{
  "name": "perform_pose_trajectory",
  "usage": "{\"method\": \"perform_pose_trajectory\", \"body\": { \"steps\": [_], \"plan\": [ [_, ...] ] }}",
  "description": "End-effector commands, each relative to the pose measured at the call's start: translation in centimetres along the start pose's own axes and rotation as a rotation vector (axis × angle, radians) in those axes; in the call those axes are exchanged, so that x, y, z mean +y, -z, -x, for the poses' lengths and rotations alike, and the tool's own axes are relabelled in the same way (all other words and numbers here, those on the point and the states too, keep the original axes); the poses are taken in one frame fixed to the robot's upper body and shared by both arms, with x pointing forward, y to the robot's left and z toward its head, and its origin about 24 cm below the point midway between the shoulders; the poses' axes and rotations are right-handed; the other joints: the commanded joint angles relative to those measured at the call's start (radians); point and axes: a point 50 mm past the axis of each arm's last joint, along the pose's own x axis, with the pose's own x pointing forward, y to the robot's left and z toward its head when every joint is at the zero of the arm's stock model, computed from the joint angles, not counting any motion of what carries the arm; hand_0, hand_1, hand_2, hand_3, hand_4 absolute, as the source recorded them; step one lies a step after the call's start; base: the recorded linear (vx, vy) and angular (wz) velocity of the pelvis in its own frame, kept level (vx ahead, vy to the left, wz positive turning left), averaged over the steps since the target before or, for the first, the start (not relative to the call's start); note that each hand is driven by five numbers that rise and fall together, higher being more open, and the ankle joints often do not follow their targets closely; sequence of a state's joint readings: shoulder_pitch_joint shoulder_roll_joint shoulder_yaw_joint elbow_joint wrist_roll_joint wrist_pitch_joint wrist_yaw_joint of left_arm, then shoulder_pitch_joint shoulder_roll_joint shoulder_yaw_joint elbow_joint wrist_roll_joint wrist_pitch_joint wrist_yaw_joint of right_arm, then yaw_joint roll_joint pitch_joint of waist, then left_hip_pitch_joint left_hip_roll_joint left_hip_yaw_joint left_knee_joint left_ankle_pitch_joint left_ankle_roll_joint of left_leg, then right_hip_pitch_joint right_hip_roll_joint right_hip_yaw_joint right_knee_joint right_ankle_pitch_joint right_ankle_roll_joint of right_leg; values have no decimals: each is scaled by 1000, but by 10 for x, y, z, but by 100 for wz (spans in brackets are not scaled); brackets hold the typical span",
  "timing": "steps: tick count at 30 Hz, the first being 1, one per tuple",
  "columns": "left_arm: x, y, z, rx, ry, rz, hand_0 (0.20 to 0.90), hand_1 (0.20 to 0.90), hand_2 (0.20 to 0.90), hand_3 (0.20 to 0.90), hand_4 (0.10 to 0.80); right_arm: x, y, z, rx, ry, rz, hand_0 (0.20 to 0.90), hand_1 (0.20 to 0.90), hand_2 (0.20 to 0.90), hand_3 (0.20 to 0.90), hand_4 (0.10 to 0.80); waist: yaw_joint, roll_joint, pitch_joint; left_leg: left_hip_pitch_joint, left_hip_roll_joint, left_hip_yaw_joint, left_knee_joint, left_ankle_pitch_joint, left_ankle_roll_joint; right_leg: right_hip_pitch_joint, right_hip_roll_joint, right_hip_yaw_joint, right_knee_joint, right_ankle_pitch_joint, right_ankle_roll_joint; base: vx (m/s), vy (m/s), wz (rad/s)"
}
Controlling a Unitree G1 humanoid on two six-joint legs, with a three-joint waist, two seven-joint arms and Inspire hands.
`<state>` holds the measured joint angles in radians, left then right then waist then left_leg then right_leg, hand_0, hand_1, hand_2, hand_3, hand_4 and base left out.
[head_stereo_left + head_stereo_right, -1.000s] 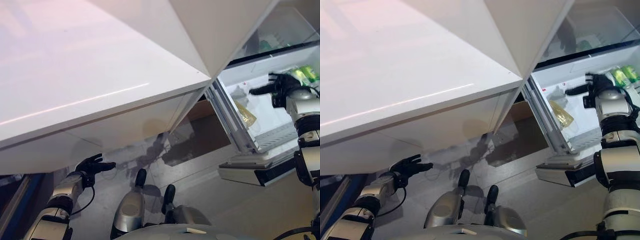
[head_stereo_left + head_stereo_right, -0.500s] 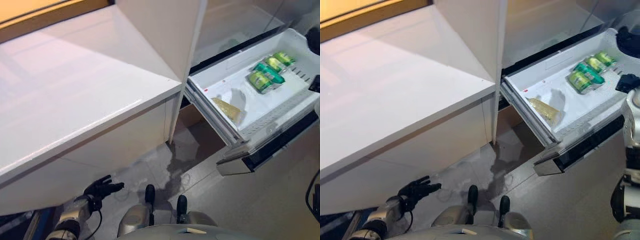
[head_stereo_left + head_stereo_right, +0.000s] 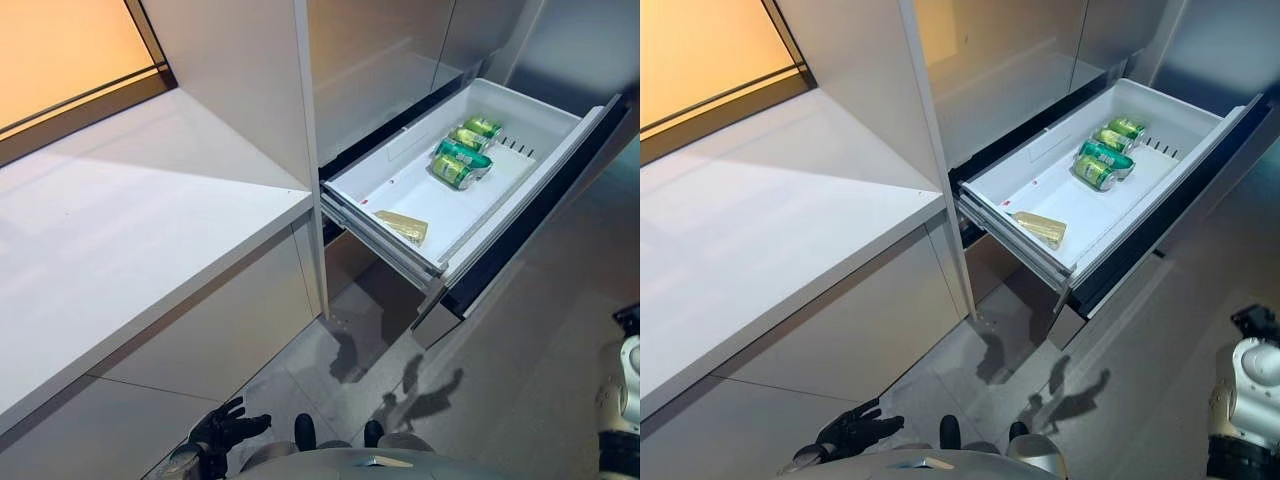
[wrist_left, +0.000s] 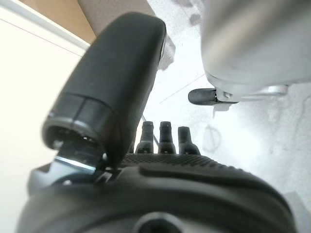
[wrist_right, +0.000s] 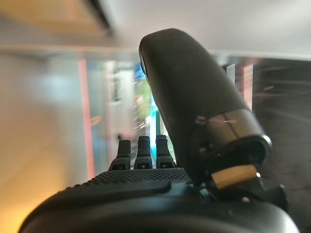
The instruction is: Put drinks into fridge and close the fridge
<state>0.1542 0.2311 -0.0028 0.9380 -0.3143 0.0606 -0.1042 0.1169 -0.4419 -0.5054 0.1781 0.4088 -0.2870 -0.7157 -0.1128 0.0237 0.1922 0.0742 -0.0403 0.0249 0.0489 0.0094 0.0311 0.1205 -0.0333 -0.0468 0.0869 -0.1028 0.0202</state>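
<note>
The green cans (image 3: 462, 156) lie in the open fridge drawer (image 3: 520, 108). Both the left hand (image 3: 226, 431) and the right hand (image 5: 160, 145) hang empty with fingers straight. To close the drawer well, a flat palm should push its front squarely inward.

Each dark hand (image 4: 160, 194) has a textured black rubbery palm, glossy black thumb (image 5: 194, 97) and ribbed fingers (image 5: 143, 153); silver-grey jointed forearm (image 3: 1245, 385).
</note>
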Motion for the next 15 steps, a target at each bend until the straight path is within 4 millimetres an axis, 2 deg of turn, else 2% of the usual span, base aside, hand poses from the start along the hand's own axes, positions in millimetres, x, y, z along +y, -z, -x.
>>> {"method": "perform_pose_trajectory", "body": {
  "steps": [1, 2, 6, 7, 12, 13, 15],
  "plan": [
    [26, -25, 2, -93, -101, -38, 900, 900, 900, 900, 800, 10, -52, -21, -216, -56, -138, 900, 900, 900, 900, 800, 28, -31, 12, -66, -24, 1, 322, -281, 59, -133, -3, -7, 287, -103, -41, -43, -24, 3],
    [28, -28, 2, -100, -115, -36, 900, 900, 900, 900, 800, 12, -38, -22, -116, -145, -78, 900, 900, 900, 900, 800, 24, -31, 29, -94, -27, 4, 380, -313, 68, -156, -6, -7, 344, -129, -54, -45, -26, 3],
    [31, -37, 3, -113, -133, -39, 900, 900, 900, 900, 800, 23, -24, -21, -12, -282, 5, 900, 900, 900, 900, 800, 20, -32, 59, -170, -26, 14, 500, -347, 78, -221, -12, -6, 459, -160, -72, -48, -38, -3],
    [33, -42, 2, -111, -141, -39, 900, 900, 900, 900, 800, 29, -18, -21, 19, -348, 75, 900, 900, 900, 900, 800, 19, -32, 69, -193, -24, 16, 528, -352, 81, -248, -15, -5, 497, -168, -74, -24, -47, -2],
    [34, -52, 1, -99, -139, -50, 900, 900, 900, 900, 800, 44, -13, -27, 48, -482, 209, 900, 900, 900, 900, 800, 22, -29, 92, -239, -29, 8, 556, -336, 79, -289, -15, -3, 528, -163, -81, -11, -41, -2],
    [33, -58, 0, -100, -135, -59, 900, 900, 900, 900, 800, 54, -15, -30, 55, -555, 278, 900, 900, 900, 900, 800, 25, -26, 105, -254, -30, 5, 558, -324, 76, -304, -14, -1, 533, -157, -83, 0, 0, 0],
    [32, -62, 0, -106, -134, -63, 900, 900, 900, 900, 800, 62, -18, -31, 43, -600, 304, 900, 900, 900, 900, 800, 26, -24, 112, -261, -31, 4, 555, -318, 77, -316, -12, -1, 537, -154, -84, -37, -28, -6]
  ]
}}
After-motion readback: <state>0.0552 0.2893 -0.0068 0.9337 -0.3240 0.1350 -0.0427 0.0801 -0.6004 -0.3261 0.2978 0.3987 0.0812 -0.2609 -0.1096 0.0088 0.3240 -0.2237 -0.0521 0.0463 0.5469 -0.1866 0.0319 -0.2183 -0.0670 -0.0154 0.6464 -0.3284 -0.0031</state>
